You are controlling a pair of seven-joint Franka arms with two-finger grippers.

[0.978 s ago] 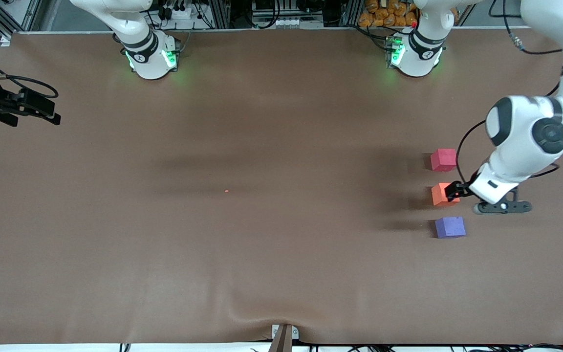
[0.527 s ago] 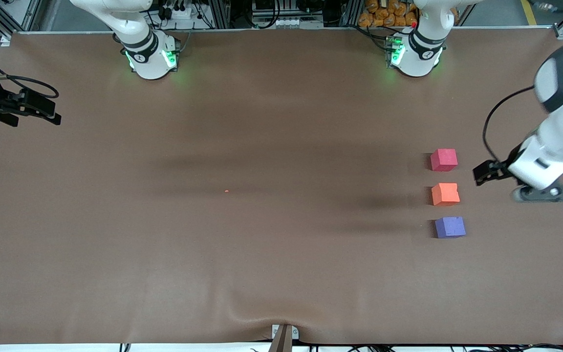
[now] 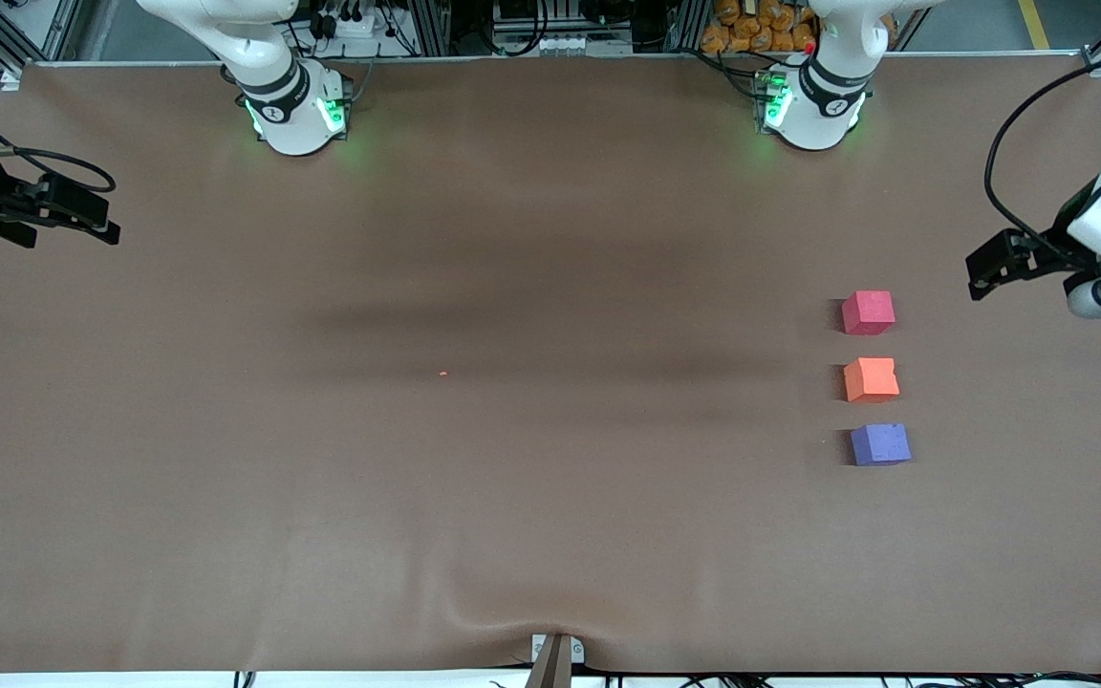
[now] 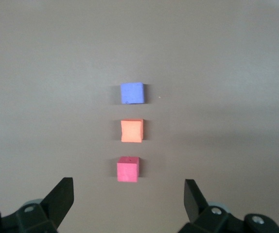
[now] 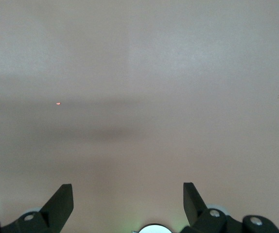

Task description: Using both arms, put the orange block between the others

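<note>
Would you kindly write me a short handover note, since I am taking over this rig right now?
Left claw: open, empty, up over the table's end by the left arm, away from the blocks.
Right claw: open, empty, waiting over bare table at the right arm's end.
Blocks: the small matte orange foam cube sits on the brown table between the pinkish-red foam cube, farther from the front camera, and the purple-blue foam cube, nearer to it. All three stand apart in a line.
Done: the orange cube is placed between the others.
Left: nothing obvious, perhaps just parking the arms.
</note>
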